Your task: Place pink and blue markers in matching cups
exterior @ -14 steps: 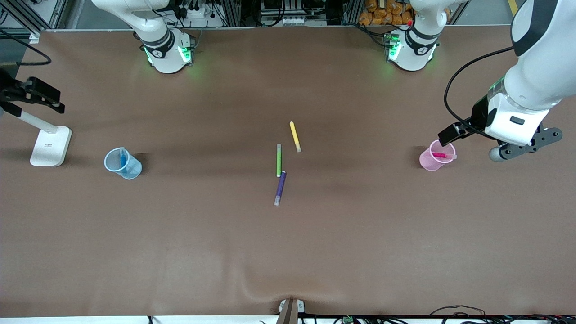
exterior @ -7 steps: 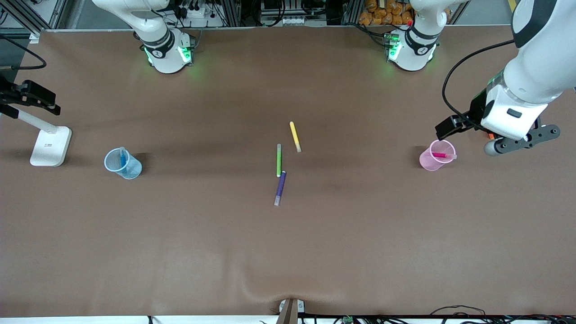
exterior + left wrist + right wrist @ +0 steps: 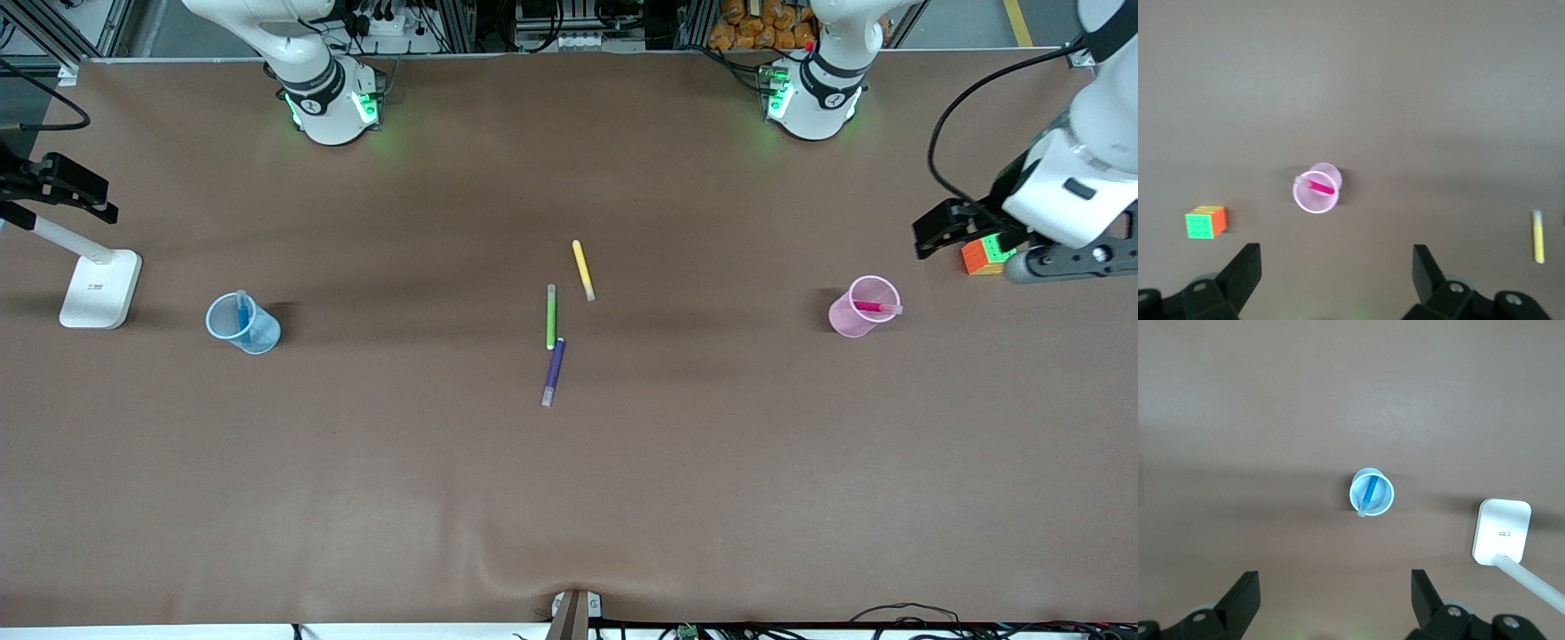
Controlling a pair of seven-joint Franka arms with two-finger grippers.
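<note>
Pink marker [image 3: 873, 307] leaned inside the pink cup [image 3: 855, 322] toward the left arm's end of the desk [image 3: 569, 489]; the blue marker [image 3: 242, 313] stood in the blue cup [image 3: 244, 326] toward the right arm's end. Left gripper [image 3: 1337, 267] hung spread over the pink cup, and the right gripper [image 3: 1335, 592] hung spread over the blue cup.

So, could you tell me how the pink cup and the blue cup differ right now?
The pink cup stands toward the left arm's end and holds the pink marker; the blue cup stands toward the right arm's end and holds the blue marker. Both are upright and translucent, with a marker leaning inside.
</note>
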